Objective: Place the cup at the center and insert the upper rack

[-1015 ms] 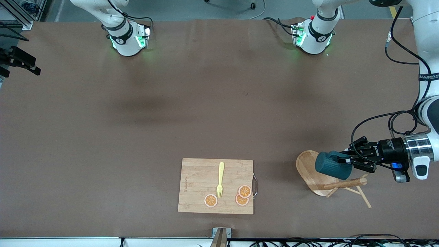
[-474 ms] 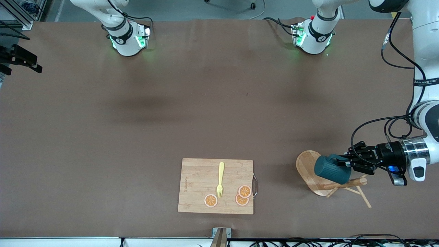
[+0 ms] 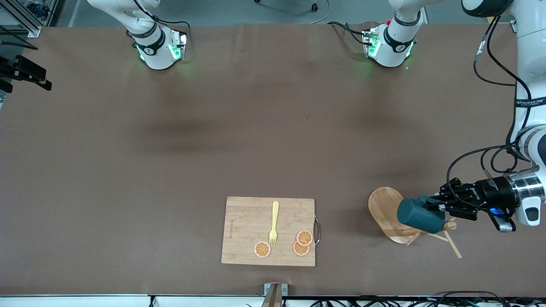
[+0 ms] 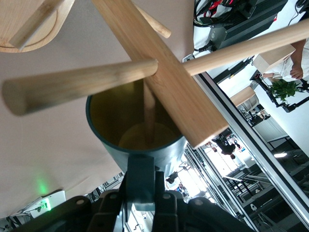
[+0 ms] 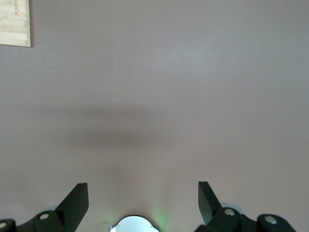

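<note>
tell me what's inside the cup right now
A thin wooden peg of the mug tree pokes into the cup, held by its handle in the left gripper. Part of its yellow bottom is hidden.

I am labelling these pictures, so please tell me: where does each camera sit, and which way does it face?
Front view: high across the table, facing both bases; left gripper holds the dark teal ribbed cup.
Left wrist view: behind its fingers, facing cup and light wooden mug tree.
Right wrist view: above bare table, open right gripper showing.
Front and left wrist share cup and tree.

Rack pegs crowd cup, possibly one inside
</note>
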